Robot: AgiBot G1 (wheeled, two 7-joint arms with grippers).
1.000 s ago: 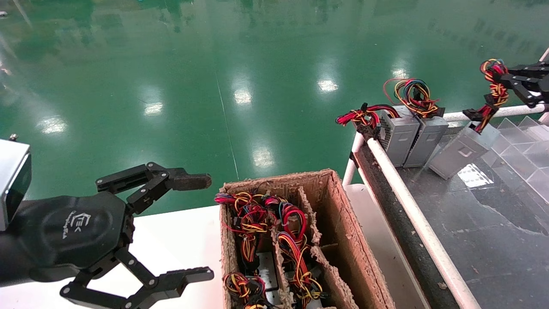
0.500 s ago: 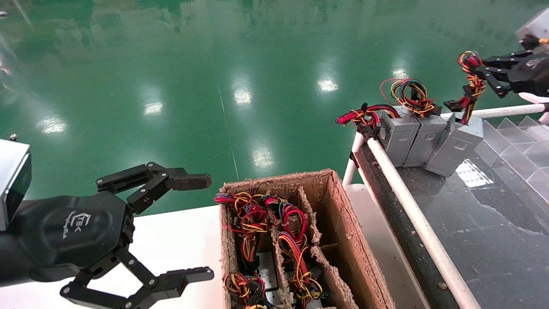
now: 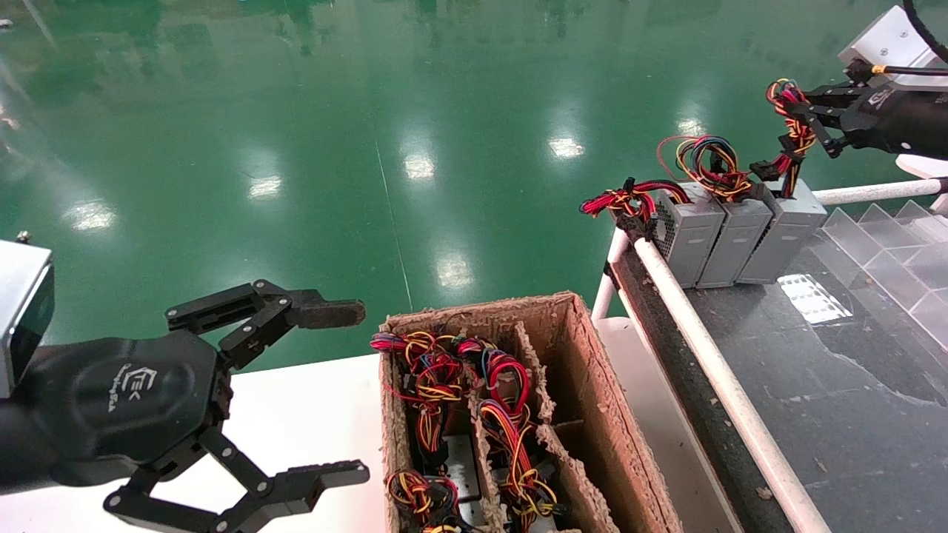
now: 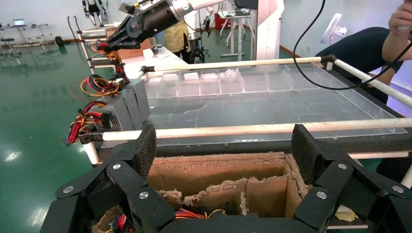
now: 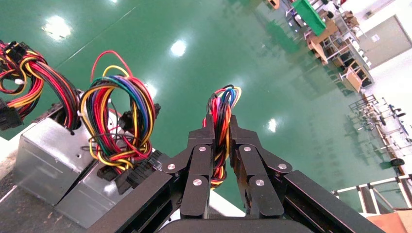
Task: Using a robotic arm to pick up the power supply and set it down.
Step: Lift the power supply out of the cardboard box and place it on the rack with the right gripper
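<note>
I am holding the right black linkage-fingered gripper (image 3: 791, 118) clenched on the red-yellow wire bundle (image 5: 221, 127) of the slim silver-grey metal power supply (image 3: 785, 233), standing third in the row on the dark table (image 3: 852, 385), so only letting go is remaining, I judge.

Box (image 3: 578, 385) near end cut off by head view's edge, left gripper (image 3: 326, 385) arm cut off at left, right arm (image 3: 907, 111) cut off at right
</note>
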